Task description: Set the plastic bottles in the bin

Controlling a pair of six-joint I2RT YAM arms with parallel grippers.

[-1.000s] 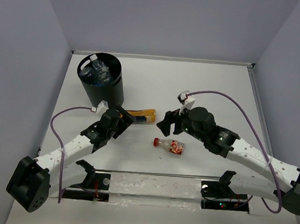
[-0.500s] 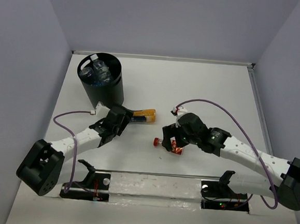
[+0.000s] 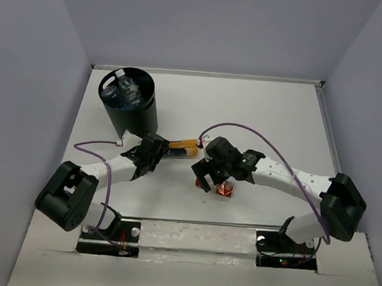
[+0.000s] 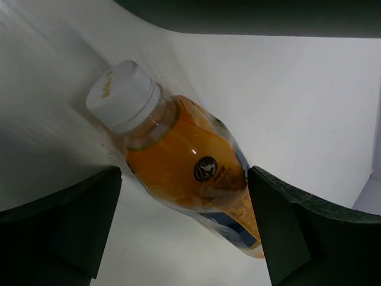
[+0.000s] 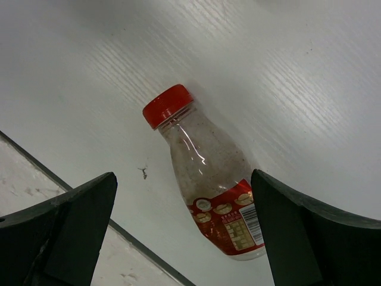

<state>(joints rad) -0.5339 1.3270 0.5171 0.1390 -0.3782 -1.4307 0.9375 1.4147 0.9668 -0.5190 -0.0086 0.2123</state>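
The orange-yellow bottle (image 3: 183, 147) lies on the table right of the black bin (image 3: 129, 102). In the left wrist view it (image 4: 190, 173) lies between my open fingers, the right finger (image 4: 297, 226) close against it. My left gripper (image 3: 159, 147) is open over its dark-labelled end. The red-capped bottle (image 5: 208, 173) lies on its side between the open fingers of my right gripper (image 3: 209, 177); its red cap and red label (image 3: 225, 189) show from above. Clear crinkled bottles (image 3: 123, 91) sit inside the bin.
A pale strip (image 3: 196, 239) with the arm mounts runs along the near table edge. Grey walls enclose the table at left, back and right. The bin's wall (image 4: 250, 15) is close ahead of the left gripper.
Both arms have moved in and down: the left gripper onto the orange-yellow bottle, the right gripper down over the red-capped bottle. Both bottles have stayed in place.
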